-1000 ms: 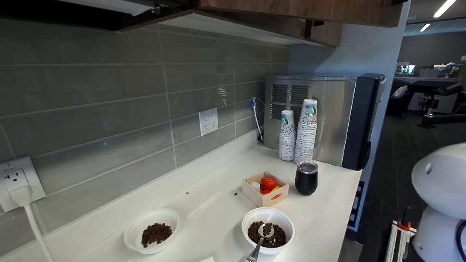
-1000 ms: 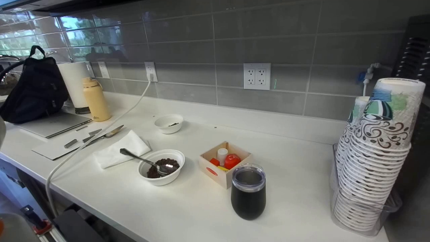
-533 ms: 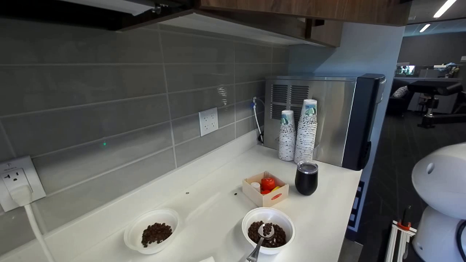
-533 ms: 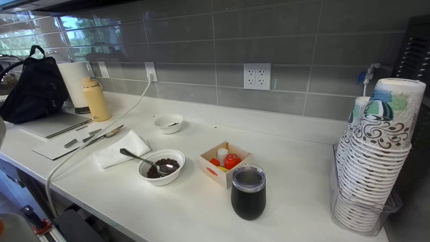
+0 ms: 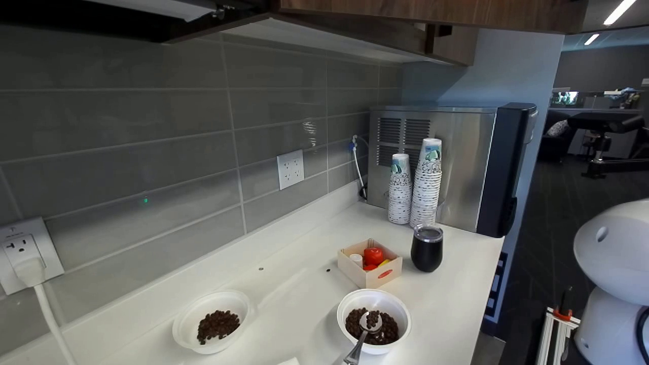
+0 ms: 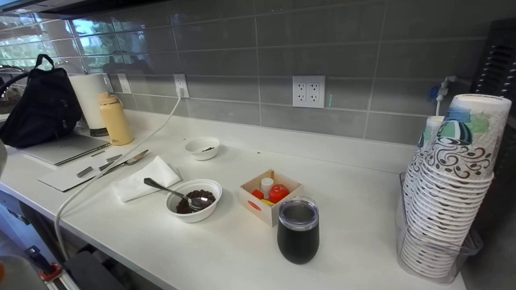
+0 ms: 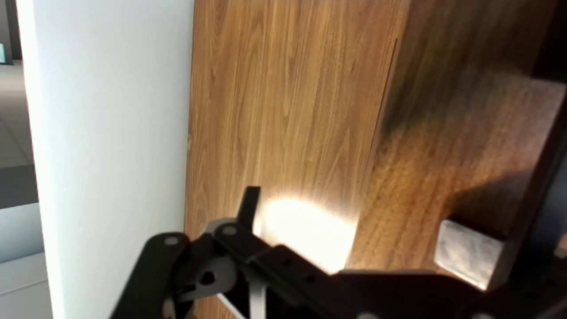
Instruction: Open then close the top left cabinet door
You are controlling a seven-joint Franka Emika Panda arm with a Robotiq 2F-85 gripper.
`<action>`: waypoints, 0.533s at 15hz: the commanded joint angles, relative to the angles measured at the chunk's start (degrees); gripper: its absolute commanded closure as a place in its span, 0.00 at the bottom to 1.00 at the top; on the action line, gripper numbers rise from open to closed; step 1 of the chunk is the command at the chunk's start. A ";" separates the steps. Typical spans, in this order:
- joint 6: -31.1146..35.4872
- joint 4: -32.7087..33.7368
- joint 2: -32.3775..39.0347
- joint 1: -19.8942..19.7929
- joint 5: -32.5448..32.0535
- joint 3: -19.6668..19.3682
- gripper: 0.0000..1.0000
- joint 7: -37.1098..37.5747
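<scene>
The top left cabinet door (image 5: 431,12) shows in an exterior view as a brown wood-grain strip along the top edge. It stands ajar, its free end swung out from the cabinet. Its upper part is cut off, and I cannot make out its handle. In the wrist view a blurred, darker wood panel (image 7: 416,177), apparently this door, overlaps a sharper wood panel (image 7: 283,102) behind it. My gripper (image 7: 359,221) is open, its fingers wide apart with nothing held between them. One finger lies close to the blurred panel; contact cannot be told. The gripper is outside both exterior views.
A pale wall (image 7: 110,146) borders the wood panel in the wrist view. The white arm (image 5: 616,248) stands beside the counter. On the counter are stacked paper cups (image 5: 426,187), a black tumbler (image 5: 427,248), a small wooden box (image 5: 370,276) and bowls (image 5: 372,344). A steel appliance (image 5: 459,167) stands behind.
The door's free end has moved steadily to the right in an exterior view, so the door is wider open. The visible arm part turned only slightly; the counter objects have not moved.
</scene>
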 commanded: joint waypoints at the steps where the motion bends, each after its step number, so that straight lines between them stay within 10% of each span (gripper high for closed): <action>1: -3.42 -2.17 -2.73 -2.06 -2.70 -4.75 0.00 -4.90; 8: -4.88 -0.39 -2.19 -0.27 -2.59 -4.88 0.00 -4.88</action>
